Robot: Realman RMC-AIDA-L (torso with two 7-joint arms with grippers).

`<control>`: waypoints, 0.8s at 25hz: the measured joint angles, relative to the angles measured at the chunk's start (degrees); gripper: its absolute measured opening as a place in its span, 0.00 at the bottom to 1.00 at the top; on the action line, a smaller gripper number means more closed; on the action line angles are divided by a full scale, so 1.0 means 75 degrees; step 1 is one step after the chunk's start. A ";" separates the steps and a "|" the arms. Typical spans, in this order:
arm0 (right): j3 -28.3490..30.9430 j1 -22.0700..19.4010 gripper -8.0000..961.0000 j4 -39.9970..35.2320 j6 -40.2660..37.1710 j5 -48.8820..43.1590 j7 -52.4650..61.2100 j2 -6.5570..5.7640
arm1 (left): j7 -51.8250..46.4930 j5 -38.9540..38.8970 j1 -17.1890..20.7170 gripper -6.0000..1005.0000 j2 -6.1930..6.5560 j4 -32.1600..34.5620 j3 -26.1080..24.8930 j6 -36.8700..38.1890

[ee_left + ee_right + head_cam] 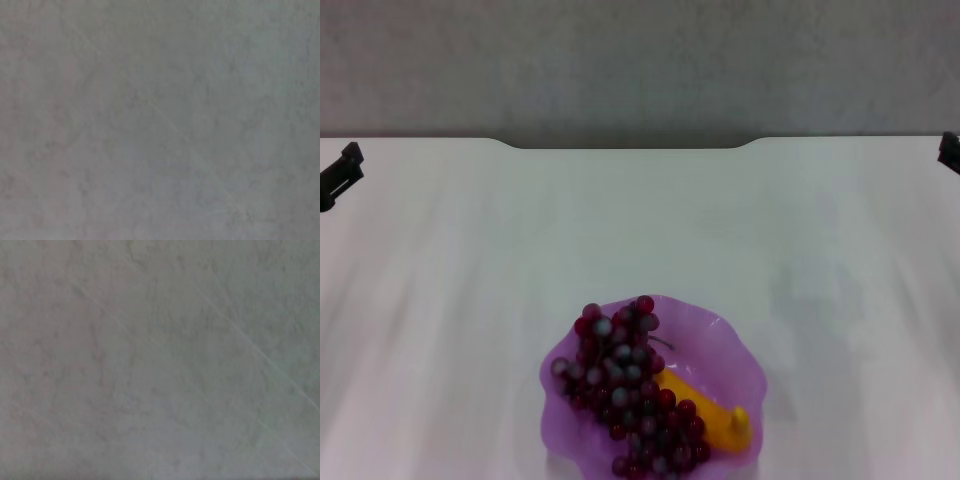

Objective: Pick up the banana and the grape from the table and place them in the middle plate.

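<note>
Head view shows the table (470, 300) as a plain white top with a shallow notch in its far edge, and the middle plate (720, 340) sitting at the middle of the near edge, its nearest rim cut off by the picture's lower border. Inside the plate lies the grape (630, 390), a long dark red-purple bunch running from the far side of the plate toward the near edge, its near end also cut off. Under and beside the bunch, toward the right side of the plate, lies the banana (715, 420); the grapes cover most of one end, so only the other end and part of its yellow body show. The left gripper (338, 175) is a dark shape at the far left edge, mostly out of the picture, well apart from the plate; whether it is open or closed cannot be told. The right gripper (950, 152) peeks in at the far right edge as a small dark piece, equally unreadable. Both wrist views show only a blurred, mottled grey surface with faint lines.
</note>
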 joint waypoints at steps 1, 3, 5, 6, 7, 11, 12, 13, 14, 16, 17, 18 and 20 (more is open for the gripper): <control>-0.0047 -0.0012 0.82 0.0007 -0.0074 -0.0003 -0.0001 0.0001 | 0.0003 0.0003 -0.0007 0.88 0.0001 0.0010 -0.0017 0.0010; -0.0171 -0.0085 0.82 -0.0021 -0.0285 -0.0007 -0.0001 0.0001 | 0.0008 0.0008 -0.0008 0.88 0.0003 0.0019 -0.0056 0.0020; -0.0457 -0.0286 0.82 -0.0198 -0.0726 -0.0019 -0.0072 -0.0001 | 0.0024 0.0008 -0.0003 0.88 0.0009 0.0038 -0.0092 0.0026; -0.0457 -0.0286 0.82 -0.0198 -0.0726 -0.0019 -0.0072 -0.0001 | 0.0041 0.0010 0.0003 0.88 0.0011 0.0050 -0.0113 0.0029; -0.0587 -0.0372 0.82 -0.0263 -0.0894 -0.0024 -0.0141 0.0000 | 0.0063 0.0015 0.0008 0.88 0.0011 0.0060 -0.0134 0.0032; -0.1062 -0.0645 0.82 -0.0430 -0.1573 -0.0032 -0.0548 0.0007 | 0.0104 0.0016 0.0011 0.88 0.0007 0.0108 -0.0171 0.0034; -0.1107 -0.0649 0.82 -0.0423 -0.1617 -0.0033 -0.0588 0.0009 | 0.0107 0.0016 0.0009 0.88 0.0007 0.0112 -0.0168 0.0034; -0.1116 -0.0641 0.82 -0.0388 -0.1616 -0.0033 -0.0608 0.0006 | 0.0112 0.0016 0.0007 0.88 0.0007 0.0114 -0.0157 0.0034; -0.1121 -0.0626 0.82 -0.0358 -0.1605 -0.0034 -0.0613 0.0005 | 0.0114 0.0016 0.0005 0.88 0.0007 0.0114 -0.0144 0.0033; -0.1119 -0.0601 0.82 -0.0276 -0.1593 -0.0032 -0.0614 -0.0001 | 0.0115 0.0016 0.0003 0.88 0.0008 0.0113 -0.0125 0.0033; -0.1114 -0.0591 0.82 -0.0226 -0.1595 -0.0031 -0.0615 -0.0003 | 0.0117 0.0016 0.0001 0.88 0.0009 0.0113 -0.0120 0.0033; -0.1115 -0.0579 0.82 -0.0188 -0.1599 -0.0030 -0.0615 -0.0003 | 0.0117 0.0016 -0.0002 0.88 0.0009 0.0113 -0.0119 0.0033; -0.1122 -0.0538 0.82 -0.0100 -0.1604 -0.0027 -0.0617 -0.0003 | 0.0118 0.0016 -0.0006 0.88 0.0010 0.0114 -0.0117 0.0032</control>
